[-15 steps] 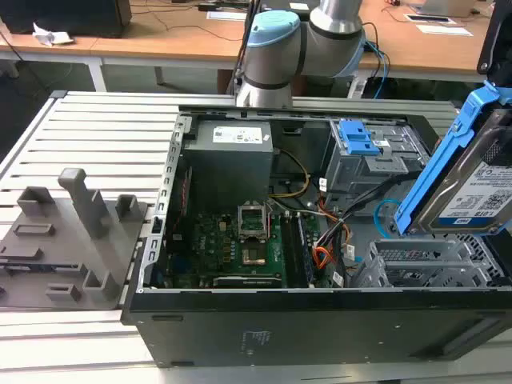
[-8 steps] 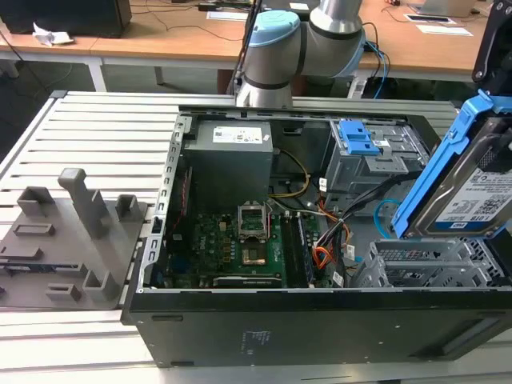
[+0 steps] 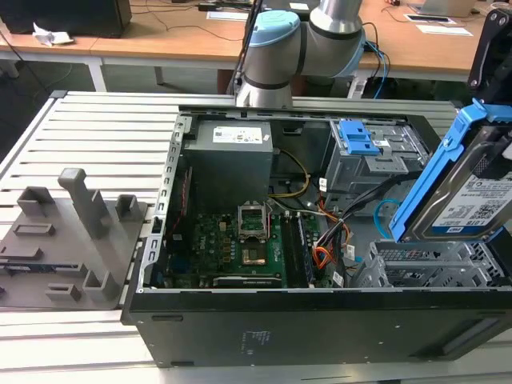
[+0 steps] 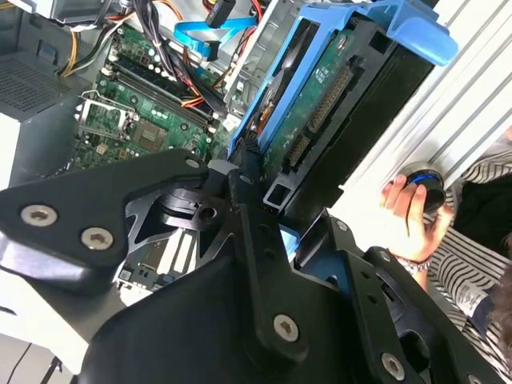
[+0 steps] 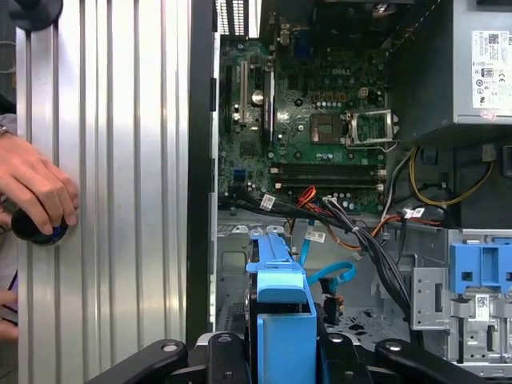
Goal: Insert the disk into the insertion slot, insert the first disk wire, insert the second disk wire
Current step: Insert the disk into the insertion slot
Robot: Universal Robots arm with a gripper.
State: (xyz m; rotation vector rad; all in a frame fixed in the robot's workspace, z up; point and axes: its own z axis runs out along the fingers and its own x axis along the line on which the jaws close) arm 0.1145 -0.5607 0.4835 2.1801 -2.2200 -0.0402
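Observation:
The disk (image 3: 478,200), a silver drive with a white label in a blue carrier frame, hangs tilted at the exterior view's right. It is just above the insertion slot (image 3: 424,270), a silver perforated cage. My gripper (image 4: 268,196) is shut on the disk's carrier (image 5: 280,308), with black fingers on both sides of it. The first disk wire (image 3: 322,256), an orange, red and black bundle, lies beside the motherboard. The second disk wire (image 3: 386,210), a light-blue loop, sits between the cage and the grey bay, also seen as the blue cable (image 5: 332,276) under the disk.
A grey bay with a blue latch (image 3: 358,138) stands behind the cage. The open case holds the motherboard (image 3: 240,244) and power supply (image 3: 232,156). A person's hand (image 5: 36,192) rests on a dark knob on the ribbed table. Grey fixtures (image 3: 76,232) stand at the exterior view's left.

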